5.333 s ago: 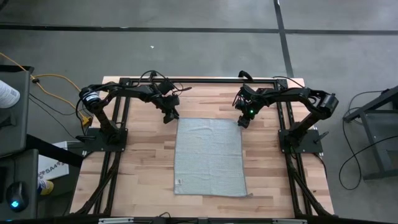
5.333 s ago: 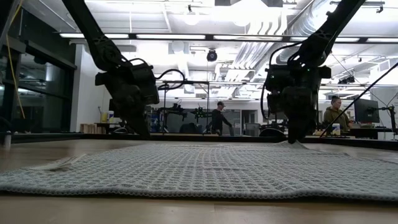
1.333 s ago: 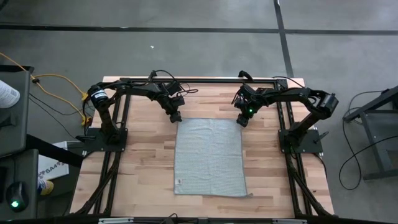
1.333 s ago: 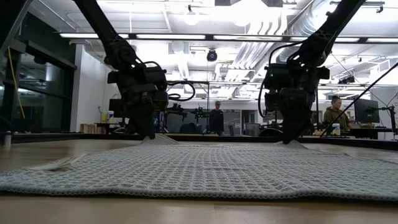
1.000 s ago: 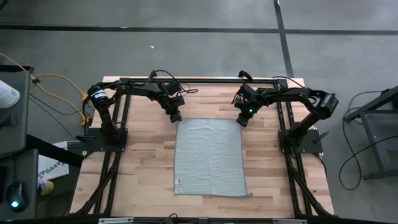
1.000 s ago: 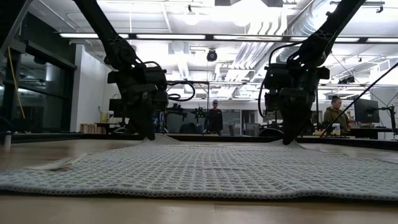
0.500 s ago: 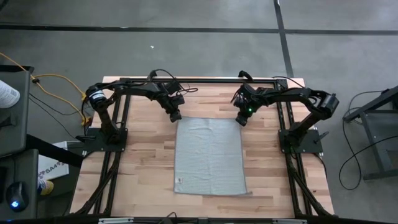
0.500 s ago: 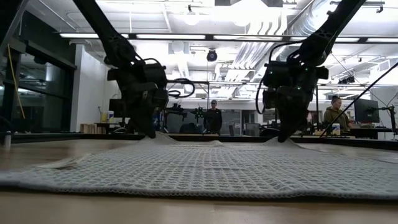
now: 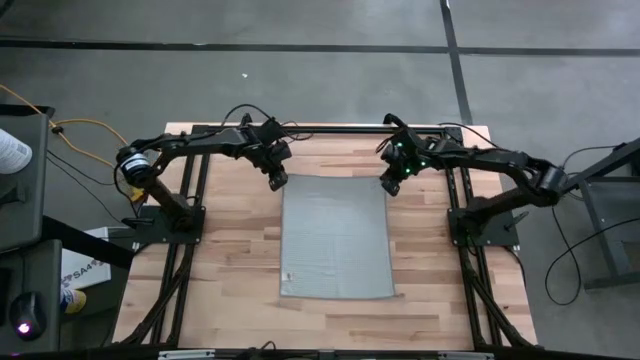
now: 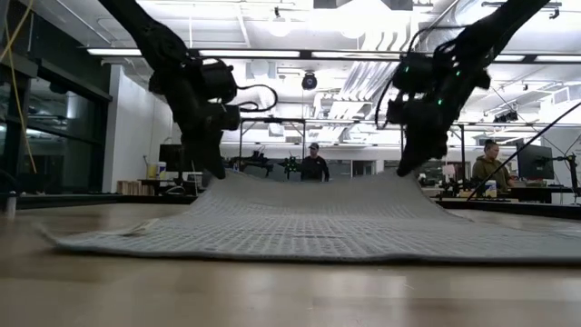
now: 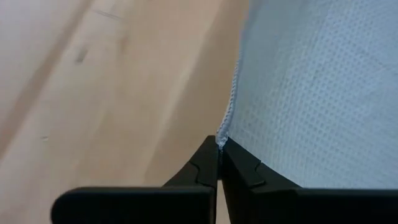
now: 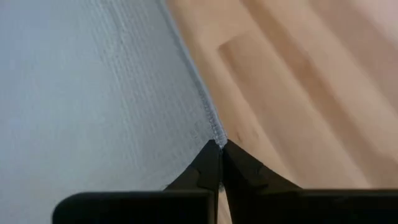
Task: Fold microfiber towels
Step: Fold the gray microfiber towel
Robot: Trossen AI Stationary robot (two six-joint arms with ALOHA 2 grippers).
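The light grey microfiber towel [image 9: 334, 238] lies lengthwise on the wooden table, its near part flat on the wood and its far edge raised. My left gripper [image 9: 277, 181] is shut on the towel's far left corner. My right gripper [image 9: 388, 185] is shut on the far right corner. In the low view the towel [image 10: 309, 222] slopes up from the table to both grippers [image 10: 216, 171] [image 10: 406, 169], sagging a little between them. My left gripper pinches the towel's far left corner [image 11: 221, 140] between its two fingertips, right at the stitched edge. The corner is lifted clear of the table and the cloth slopes down from it. My right gripper pinches the towel's far right corner [image 12: 217, 140] between its two fingertips at the stitched edge. That corner is lifted too, and the cloth runs fairly taut toward the near end, which lies on the table.
A dark frame rail [image 9: 330, 130] runs along the table's far edge, with arm bases at the left [image 9: 165, 220] and right [image 9: 485, 222]. Bare wood lies on both sides of the towel. People and desks show in the room beyond.
Both grippers have risen with the towel's far corners. The far edge has come up off the table while the near part stays down, and the near edge has slid a little toward the far side.
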